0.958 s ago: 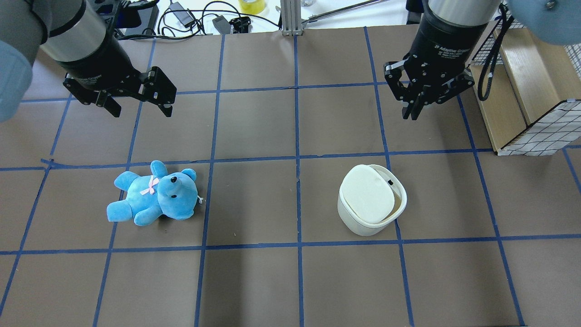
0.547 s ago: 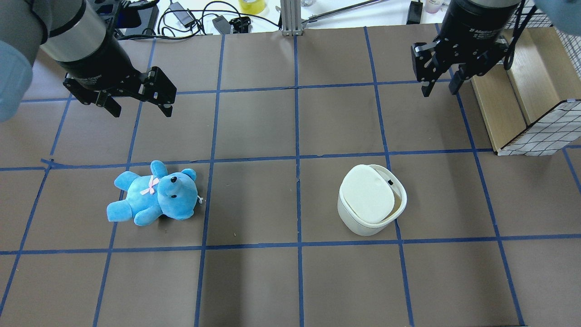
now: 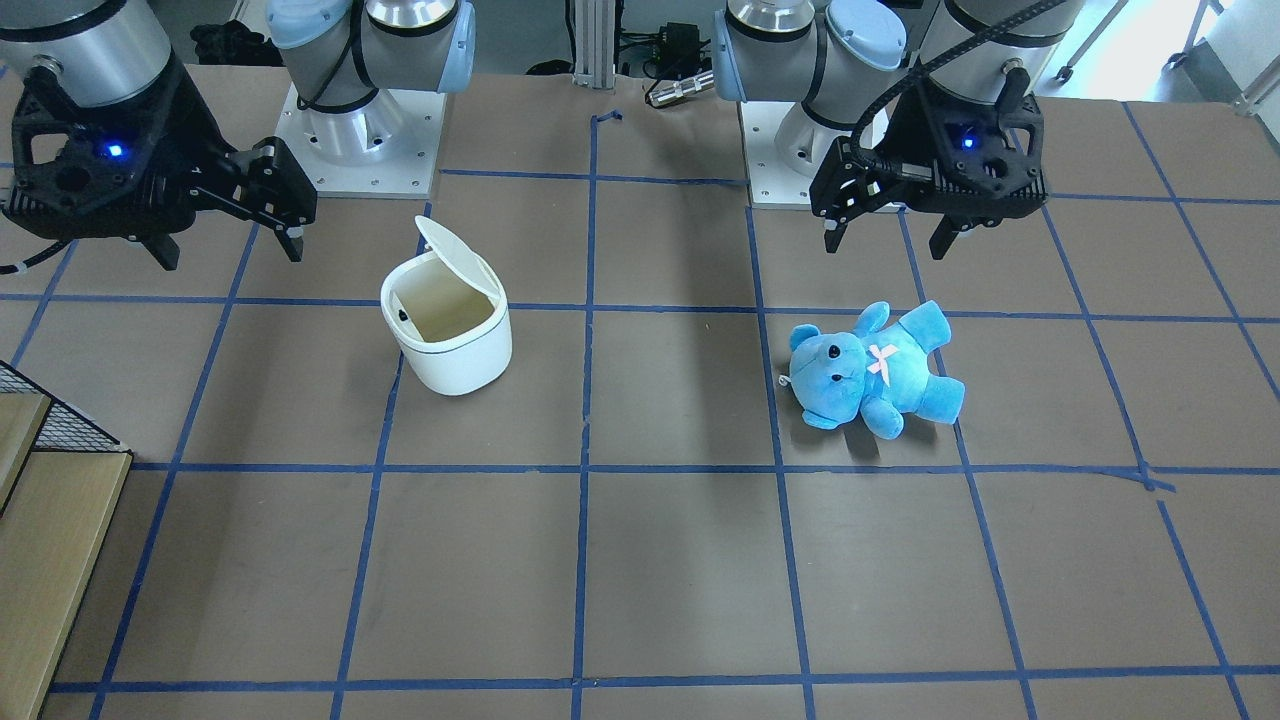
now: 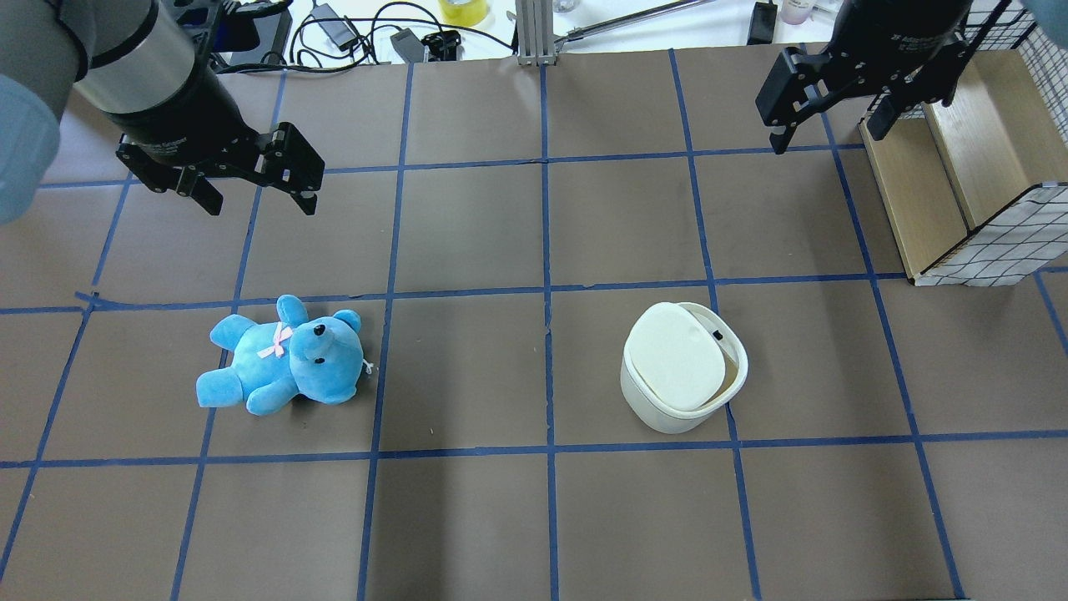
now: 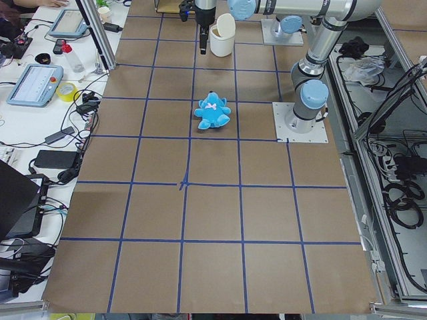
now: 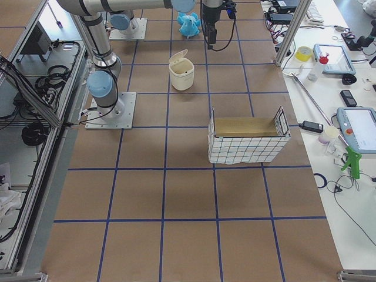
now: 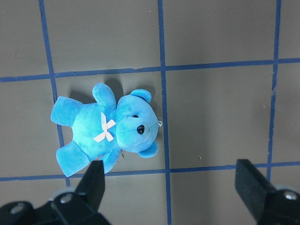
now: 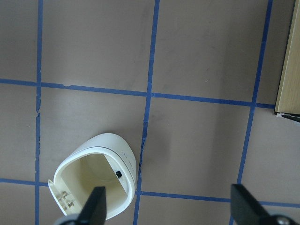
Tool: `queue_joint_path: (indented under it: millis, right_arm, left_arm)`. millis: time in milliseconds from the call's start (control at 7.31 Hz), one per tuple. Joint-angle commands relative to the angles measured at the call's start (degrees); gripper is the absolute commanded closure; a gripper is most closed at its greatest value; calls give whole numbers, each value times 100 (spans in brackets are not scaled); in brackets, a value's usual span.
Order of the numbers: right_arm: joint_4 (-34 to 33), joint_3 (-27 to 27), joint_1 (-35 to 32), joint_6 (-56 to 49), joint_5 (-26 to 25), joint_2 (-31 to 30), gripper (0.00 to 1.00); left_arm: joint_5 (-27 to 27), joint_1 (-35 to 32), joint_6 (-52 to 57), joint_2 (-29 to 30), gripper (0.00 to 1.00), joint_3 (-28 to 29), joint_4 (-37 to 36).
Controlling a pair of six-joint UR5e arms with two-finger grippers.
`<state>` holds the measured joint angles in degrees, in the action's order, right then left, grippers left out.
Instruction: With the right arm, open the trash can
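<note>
The trash can stands on the desk, lid tipped up, well apart from the blue teddy. The right hand hangs wide and empty, farther from the teddy.

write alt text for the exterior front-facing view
A small white trash can stands with its lid flipped up on a brown table gridded with blue tape. The right gripper hangs apart from it at the view's left, fingers spread and empty; a blue teddy lies near the open left gripper.
</note>
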<state>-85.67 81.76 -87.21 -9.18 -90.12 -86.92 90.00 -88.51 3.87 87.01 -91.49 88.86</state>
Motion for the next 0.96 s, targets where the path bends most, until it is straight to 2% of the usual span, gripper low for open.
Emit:
queue_joint_path:
  millis: [0,137,411,821]
  right_arm:
    - [-108,42,2,-31,395,17,0]
    - [-73,68,-24,-49,555,9,0]
    - [-55,86,-24,-49,556,-9,0]
    - [243,24,-50,-40,373,-44,0]
  left_arm:
    - [0,0,0,0,0,0,0]
    - [0,0,0,0,0,0,0]
    - [0,0,0,0,0,0,0]
    - [0,0,0,0,0,0,0]
